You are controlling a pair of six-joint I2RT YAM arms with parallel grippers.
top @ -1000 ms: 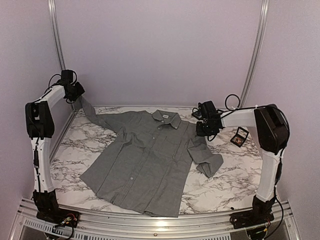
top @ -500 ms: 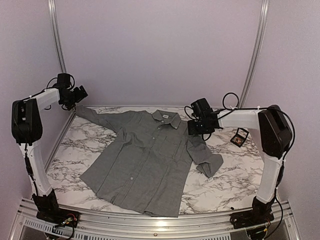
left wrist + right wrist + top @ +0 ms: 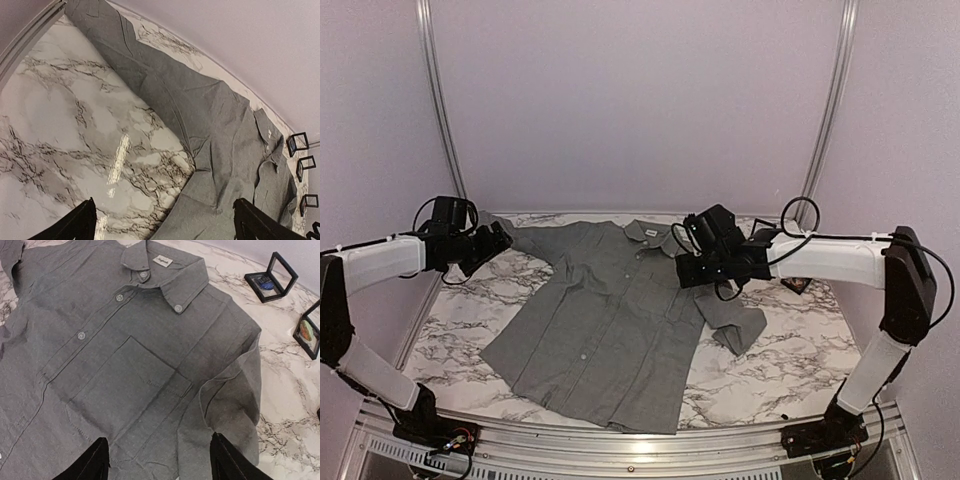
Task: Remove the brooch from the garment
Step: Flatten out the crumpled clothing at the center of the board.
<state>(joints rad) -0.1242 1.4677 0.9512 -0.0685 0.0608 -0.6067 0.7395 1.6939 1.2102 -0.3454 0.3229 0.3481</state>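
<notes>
A grey long-sleeved button-up shirt (image 3: 610,320) lies spread front-up on the white marble tabletop (image 3: 470,300); no brooch is discernible on it. The left pincer (image 3: 164,202) gapes empty beside the shirt's outstretched sleeve, and the right pincer (image 3: 159,440), also open and empty, hovers over the shirt's chest pocket. The step is best done by locating the brooch first, then holding the shirt's cloth down beside it while lifting it off.

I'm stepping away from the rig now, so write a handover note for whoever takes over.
Left gripper: open, empty, over the white marble-patterned table beside the outstretched sleeve.
Right gripper: open, empty, over the chest pocket of the grey button-up collared shirt, lying flat.
Done: unclear; no brooch shows on the shirt. Small black-framed display cases stand right of the collar.
To do: locate the brooch, remove it.
</notes>
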